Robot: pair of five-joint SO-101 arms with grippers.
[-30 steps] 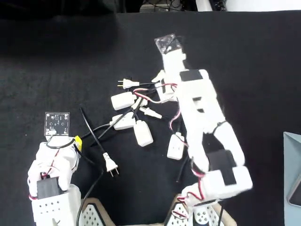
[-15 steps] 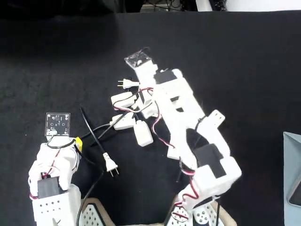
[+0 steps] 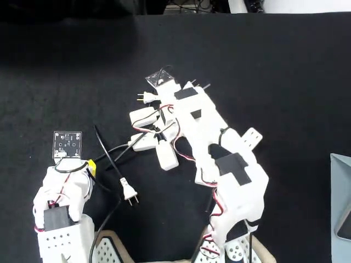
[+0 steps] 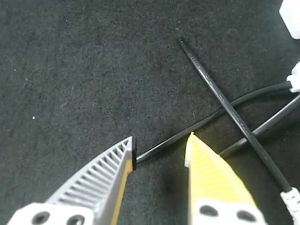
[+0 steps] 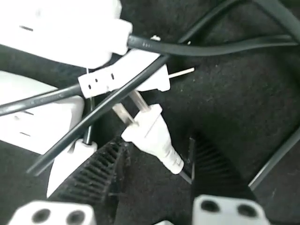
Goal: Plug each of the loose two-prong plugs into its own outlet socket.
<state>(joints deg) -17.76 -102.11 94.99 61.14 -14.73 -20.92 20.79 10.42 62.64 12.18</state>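
A white two-prong plug [image 5: 147, 129] lies on the black mat with its prongs toward a white outlet socket [image 5: 33, 112], between the black fingers of my right gripper [image 5: 157, 147], which stands open around it without touching. Two more sockets [image 3: 143, 116] [image 3: 166, 155] sit in the cable tangle under the right arm. Another plug [image 3: 147, 97] lies at the cluster's far side. A third plug [image 3: 130, 193] on a black cable rests nearer the front. My left gripper [image 4: 160, 140] stays low at the front left, open over a black cable end [image 4: 140, 154].
A small square board [image 3: 67, 143] is mounted on the left arm's wrist. Black cables [image 4: 234, 117] cross between the left gripper and the sockets. A grey-blue object [image 3: 341, 197] sits at the right edge. Bare mat stretches across the back and right.
The right arm swung left and came down over the socket cluster. The left arm has not moved.
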